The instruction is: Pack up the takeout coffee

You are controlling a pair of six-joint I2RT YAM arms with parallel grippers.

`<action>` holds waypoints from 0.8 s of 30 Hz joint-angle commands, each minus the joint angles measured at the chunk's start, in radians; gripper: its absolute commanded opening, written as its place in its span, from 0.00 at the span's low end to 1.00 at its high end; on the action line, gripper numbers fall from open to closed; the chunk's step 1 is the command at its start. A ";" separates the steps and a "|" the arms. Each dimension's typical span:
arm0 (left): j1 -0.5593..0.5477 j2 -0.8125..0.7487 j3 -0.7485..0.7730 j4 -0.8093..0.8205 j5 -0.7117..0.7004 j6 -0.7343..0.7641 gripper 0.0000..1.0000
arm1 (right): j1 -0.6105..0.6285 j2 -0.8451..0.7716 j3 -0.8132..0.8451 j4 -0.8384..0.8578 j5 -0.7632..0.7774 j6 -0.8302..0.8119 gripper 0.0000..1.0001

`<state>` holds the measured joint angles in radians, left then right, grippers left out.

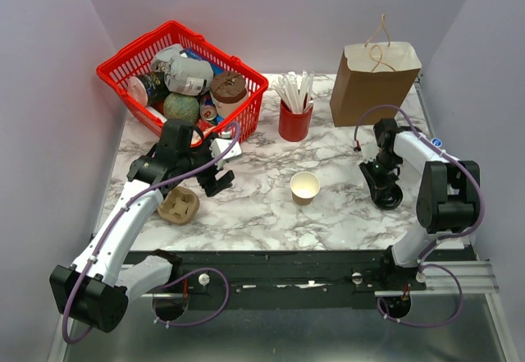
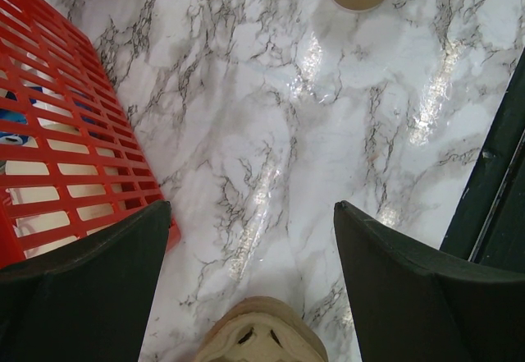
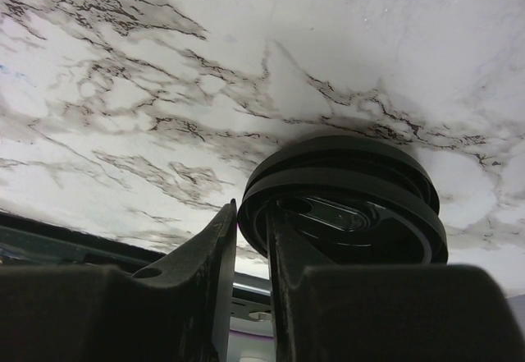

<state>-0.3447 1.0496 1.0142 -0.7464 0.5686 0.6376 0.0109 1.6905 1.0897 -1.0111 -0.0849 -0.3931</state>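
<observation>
Between lavender walls [image 1: 271,9], marble-patterned tabletop [image 1: 262,214].

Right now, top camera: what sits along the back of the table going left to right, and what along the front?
Back: red basket → red cup of straws → brown paper bag. Front: cardboard cup carrier → open paper cup → black lid.

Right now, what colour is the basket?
Red; the basket shows best from the top camera.

No legible text, labels on items in the red basket [image 1: 135,47] too small to read
</observation>
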 commanded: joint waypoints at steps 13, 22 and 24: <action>-0.007 0.010 -0.006 0.024 0.016 0.002 0.89 | -0.003 -0.141 0.007 -0.086 0.034 -0.046 0.06; -0.034 0.003 0.006 -0.007 0.013 0.105 0.89 | -0.005 -0.218 0.051 -0.197 -0.126 -0.119 0.03; -0.045 -0.002 0.011 0.007 0.023 0.112 0.89 | -0.005 -0.222 0.078 -0.236 -0.194 -0.138 0.02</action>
<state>-0.3687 1.0569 1.0138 -0.7464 0.5690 0.6994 0.0109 1.4975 1.1023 -1.1446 -0.1242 -0.4725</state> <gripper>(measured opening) 0.887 0.039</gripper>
